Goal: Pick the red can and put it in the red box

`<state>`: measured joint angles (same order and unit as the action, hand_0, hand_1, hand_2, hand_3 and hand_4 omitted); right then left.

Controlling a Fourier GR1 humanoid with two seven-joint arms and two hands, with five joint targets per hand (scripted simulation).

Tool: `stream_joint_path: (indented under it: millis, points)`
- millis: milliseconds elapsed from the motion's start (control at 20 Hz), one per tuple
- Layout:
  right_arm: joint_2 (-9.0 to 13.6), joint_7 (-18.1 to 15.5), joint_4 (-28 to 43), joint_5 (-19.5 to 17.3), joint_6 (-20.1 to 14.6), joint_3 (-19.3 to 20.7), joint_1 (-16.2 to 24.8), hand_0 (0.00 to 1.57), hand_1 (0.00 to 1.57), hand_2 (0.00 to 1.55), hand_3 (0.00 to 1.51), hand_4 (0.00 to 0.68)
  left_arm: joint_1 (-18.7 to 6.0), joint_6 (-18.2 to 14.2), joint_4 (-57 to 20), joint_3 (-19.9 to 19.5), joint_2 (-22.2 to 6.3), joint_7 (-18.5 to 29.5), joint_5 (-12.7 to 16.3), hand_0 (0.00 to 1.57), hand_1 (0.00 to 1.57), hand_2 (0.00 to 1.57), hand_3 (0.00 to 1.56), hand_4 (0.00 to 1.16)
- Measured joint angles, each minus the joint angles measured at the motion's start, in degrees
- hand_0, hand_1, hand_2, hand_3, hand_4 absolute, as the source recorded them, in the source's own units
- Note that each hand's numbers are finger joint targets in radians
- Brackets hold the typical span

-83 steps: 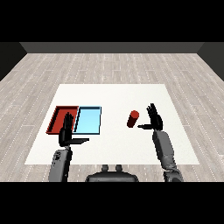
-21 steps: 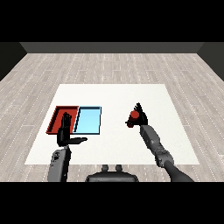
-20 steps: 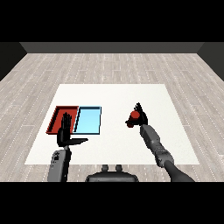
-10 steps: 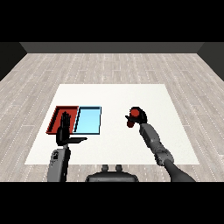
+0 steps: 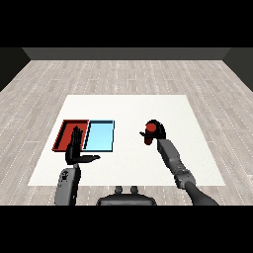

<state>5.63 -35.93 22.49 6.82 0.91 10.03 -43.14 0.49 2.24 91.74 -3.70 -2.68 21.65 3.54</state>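
right hand [image 5: 157, 131] curled round the red can [image 5: 149, 133], black fingers wrapped over its far and right side, thumb side hard to make out. can gripped right of the table's middle, well apart from both trays; red top face showing toward the camera, body roughly upright; cannot tell whether its base touches the table or sits just above it. grey right forearm [image 5: 173, 160] reaching in from the lower right corner, angled up and to the left toward the can.

left hand [image 5: 75, 148] open, fingers straight and pointing away across the table, thumb stuck out to the right. holding nothing. hovering or resting at the near edge of the trays, fingertips overlapping the far right part of the red tray [image 5: 63, 135] as seen from the head. grey left forearm [image 5: 66, 184] rising nearly straight up from the lower left.

red tray lying on the left part of the white table [image 5: 188, 113], light blue tray [image 5: 100, 136] touching it on its right side, long edges side by side. nothing seen lying inside either tray. light wooden floor [image 5: 128, 74] beyond the table, dark wall behind that.
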Motion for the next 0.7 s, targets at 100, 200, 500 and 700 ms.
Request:
stream_joint_path:
  millis: [100, 200, 500, 700]
  points:
    - [-0.6, 0.1, 1.7, -0.1, -0.8, -0.3, 0.0, 1.44, 1.44, 1.45, 1.41, 0.658, -0.5, -0.3, 0.0, 0.7, 0.3, -0.8, -0.4, 0.0, 0.0, 0.0, 0.0, 0.0]
    - [-0.4, 1.2, 5.1, 0.2, -0.6, -0.6, 1.0, 1.43, 1.43, 1.44, 1.4, 0.654, 0.0, -0.5, -0.3, 1.4, 0.8, -0.6, -1.0, 0.0, 0.0, 0.0, 0.0, 0.0]
    - [-1.4, 4.5, 15.3, 0.7, -1.2, -2.3, 4.2, 1.44, 1.44, 1.45, 1.42, 0.651, -1.6, -1.7, -1.1, 5.1, 1.6, -2.1, -3.3, 0.0, 0.0, 0.0, 0.0, 0.0]
    - [-1.6, 8.4, 23.7, 1.1, -1.7, -3.6, 7.5, 1.42, 1.42, 1.44, 1.42, 0.652, -3.8, -2.3, -1.9, 8.4, 2.2, -4.7, -2.9, 0.0, 0.0, 0.0, 0.0, 0.0]
